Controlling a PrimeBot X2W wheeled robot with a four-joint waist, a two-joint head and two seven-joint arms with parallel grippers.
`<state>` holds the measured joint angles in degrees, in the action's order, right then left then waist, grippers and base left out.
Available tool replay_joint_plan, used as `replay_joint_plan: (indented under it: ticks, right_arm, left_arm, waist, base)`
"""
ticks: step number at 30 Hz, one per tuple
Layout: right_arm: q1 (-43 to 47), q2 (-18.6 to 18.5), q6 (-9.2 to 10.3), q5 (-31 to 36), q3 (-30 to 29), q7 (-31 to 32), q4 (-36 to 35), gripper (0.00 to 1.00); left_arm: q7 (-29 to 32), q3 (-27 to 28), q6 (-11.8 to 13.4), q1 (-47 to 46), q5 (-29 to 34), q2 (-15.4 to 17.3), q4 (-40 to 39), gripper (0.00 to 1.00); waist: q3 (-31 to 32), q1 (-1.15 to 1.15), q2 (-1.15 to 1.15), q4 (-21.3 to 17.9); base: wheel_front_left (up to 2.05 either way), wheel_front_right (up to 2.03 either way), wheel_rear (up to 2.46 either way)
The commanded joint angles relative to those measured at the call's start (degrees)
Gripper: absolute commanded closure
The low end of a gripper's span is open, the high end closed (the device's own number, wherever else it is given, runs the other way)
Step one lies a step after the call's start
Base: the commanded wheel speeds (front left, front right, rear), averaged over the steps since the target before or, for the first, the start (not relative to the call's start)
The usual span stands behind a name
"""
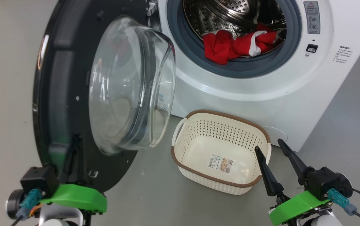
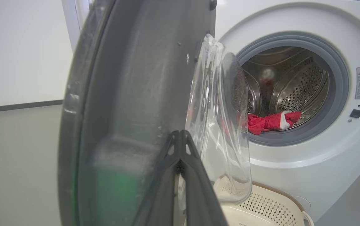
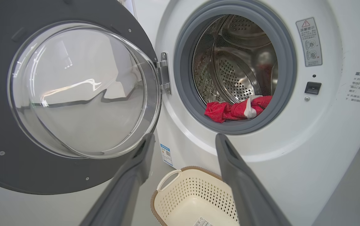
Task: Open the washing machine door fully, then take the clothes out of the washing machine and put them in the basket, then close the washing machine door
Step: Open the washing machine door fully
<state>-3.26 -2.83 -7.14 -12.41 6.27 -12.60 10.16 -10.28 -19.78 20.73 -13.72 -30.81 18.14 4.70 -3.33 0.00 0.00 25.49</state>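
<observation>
A: What lies to the left of the left fingers (image 2: 199, 188)?
B: A pale grey floor (image 2: 16, 163). Above it stands a white wall (image 2: 19, 47), with a dark skirting strip (image 2: 19, 105) where the two meet.
A: And beside the right fingers (image 3: 246, 188)?
B: The floor (image 3: 349, 188) again, grey, off to their right.

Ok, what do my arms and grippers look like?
Left gripper and right gripper match: two long, tapered dark fingers on a black block, a bright green plastic mount, a cabled teal connector, and a pale rounded forearm below.
</observation>
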Motion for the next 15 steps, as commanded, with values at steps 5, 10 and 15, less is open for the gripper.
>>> replay_joint_plan:
  ticks: [5,10,15]
  right_arm:
    - [-2.20,-0.05,-0.35,1.01,1.00,0.11,-1.90,0.00]
    - [-2.28,-0.05,-0.35,1.34,0.74,0.42,-2.30,0.00]
    - [-2.44,-0.05,-0.35,1.67,0.59,0.72,-2.61,0.00]
  left_arm:
    - [-1.71,5.88,1.65,-0.71,-1.19,3.51,-0.39,1.00]
    - [-2.82,8.11,1.67,-1.21,-1.99,3.81,0.39,1.00]
    - [-3.69,10.15,0.73,-2.26,-3.21,3.50,2.06,1.00]
  waist:
    - [-0.45,0.00,0.00,-0.39]
    - [-1.16,0.00,0.00,-0.53]
    - [-1.75,0.00,0.00,-0.66]
  base:
    - [0.00,0.00,0.00]
    - [0.00,0.00,0.00]
    - [0.00,0.00,0.00]
